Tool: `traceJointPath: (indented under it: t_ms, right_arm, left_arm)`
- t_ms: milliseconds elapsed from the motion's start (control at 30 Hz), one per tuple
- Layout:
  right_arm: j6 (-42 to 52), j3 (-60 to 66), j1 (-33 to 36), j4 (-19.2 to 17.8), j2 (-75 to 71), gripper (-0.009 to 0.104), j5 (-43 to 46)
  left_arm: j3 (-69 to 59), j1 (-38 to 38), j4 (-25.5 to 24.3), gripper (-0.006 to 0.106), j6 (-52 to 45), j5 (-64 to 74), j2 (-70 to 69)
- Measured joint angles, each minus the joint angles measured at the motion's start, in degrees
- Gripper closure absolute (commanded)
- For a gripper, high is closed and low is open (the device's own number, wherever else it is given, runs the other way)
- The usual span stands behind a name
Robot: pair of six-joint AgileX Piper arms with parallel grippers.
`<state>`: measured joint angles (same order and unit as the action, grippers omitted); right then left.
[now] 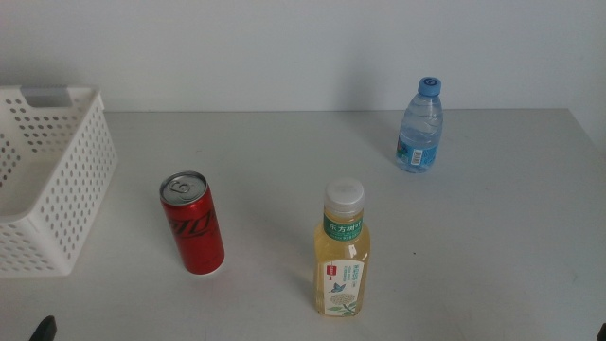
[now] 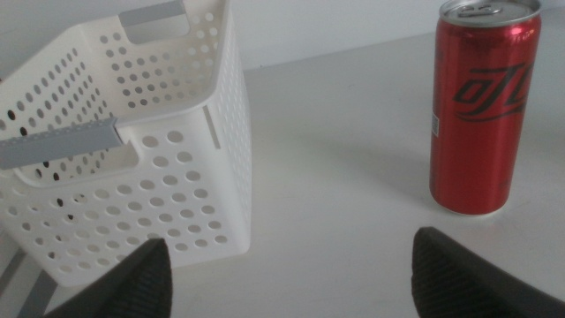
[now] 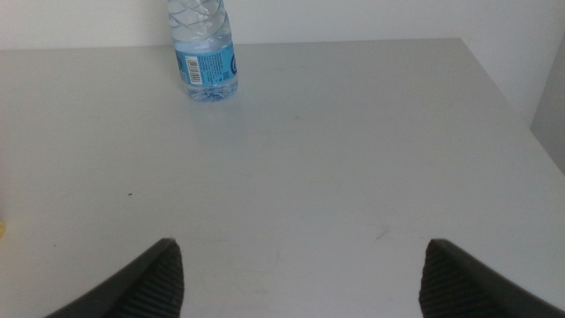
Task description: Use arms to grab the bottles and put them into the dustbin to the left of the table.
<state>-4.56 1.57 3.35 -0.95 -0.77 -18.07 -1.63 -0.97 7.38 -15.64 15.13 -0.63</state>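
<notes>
Three drinks stand upright on the table. The slim red soda can is at front left, the yellow tea bottle with a white cap at front centre, and the clear blue-capped water bottle at back right. The white perforated dustbin sits at the left edge. My left gripper is open and holds nothing; the can and the dustbin stand ahead of it. Only its dark tip shows at the middle view's bottom edge. My right gripper is open and empty, well short of the water bottle.
A plain white wall runs behind the table. The table's right edge shows in the right wrist view. The dustbin has a grey slot handle at its rim. Bare tabletop lies between the three drinks.
</notes>
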Motion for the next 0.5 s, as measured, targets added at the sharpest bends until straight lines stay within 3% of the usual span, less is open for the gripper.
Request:
traceJointPath:
  t_ms: [200, 500]
  right_arm:
    - [0.0, 0.0, 0.0, 0.0, 0.0, 0.001, 0.0]
    - [0.0, 0.07, 0.0, 0.0, 0.0, 0.001, 0.0]
  left_arm:
    - [0.0, 2.35, 1.79, 0.008, 0.0, -1.24, 2.86]
    - [2.16, 17.86, 3.12, 0.008, 0.0, -13.53, 25.42]
